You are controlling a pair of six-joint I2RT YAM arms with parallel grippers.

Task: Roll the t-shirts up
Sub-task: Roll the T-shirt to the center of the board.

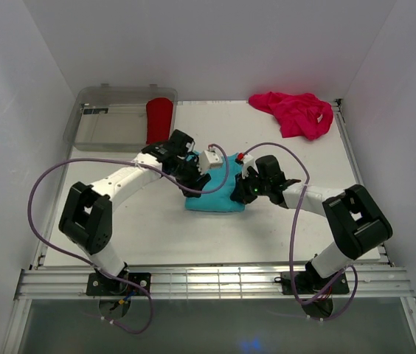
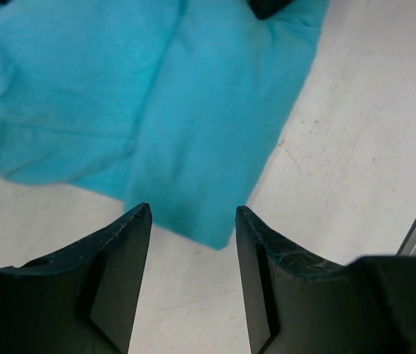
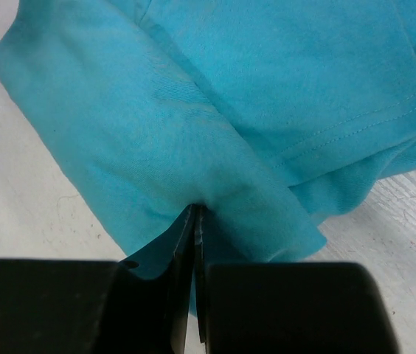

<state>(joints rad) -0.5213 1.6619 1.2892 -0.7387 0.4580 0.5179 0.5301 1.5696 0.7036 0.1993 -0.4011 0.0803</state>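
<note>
A: Status on the roll?

B: Mid-way on the first one, I judge. The turquoise t-shirt [image 1: 219, 199] lies in the middle of the surface [image 1: 193, 240], between the two arms. It is folded down to a compact, thick-edged slab, not a finished roll.

A: Hands?

B: The right hand [image 3: 195, 221] is closed tight, and its tips pinch a pucker of turquoise cloth at the folded edge. The left hand [image 2: 193, 247] is open about halfway with nothing between its fingers. It hovers just over a loose corner of the same shirt, and bare surface shows below it.

A: So only one side is pinned?

B: Yes. The right holds and the left is free. The wrist views show layered folds and a hem seam, but no tight cylinder.

A: Other shirts?

B: The pink t-shirt [image 1: 296, 114] is crumpled in a heap at the far right corner, well apart from the arms and untouched by the look of it. The red t-shirt [image 1: 159, 122] sits at the right end of the clear bin [image 1: 105, 129] at far left. It looks narrow and compact, possibly rolled, but it is too small to confirm.

A: What's left?

B: Finish rolling the turquoise one, then do the pink one in full. The red one is maybe done.
</note>
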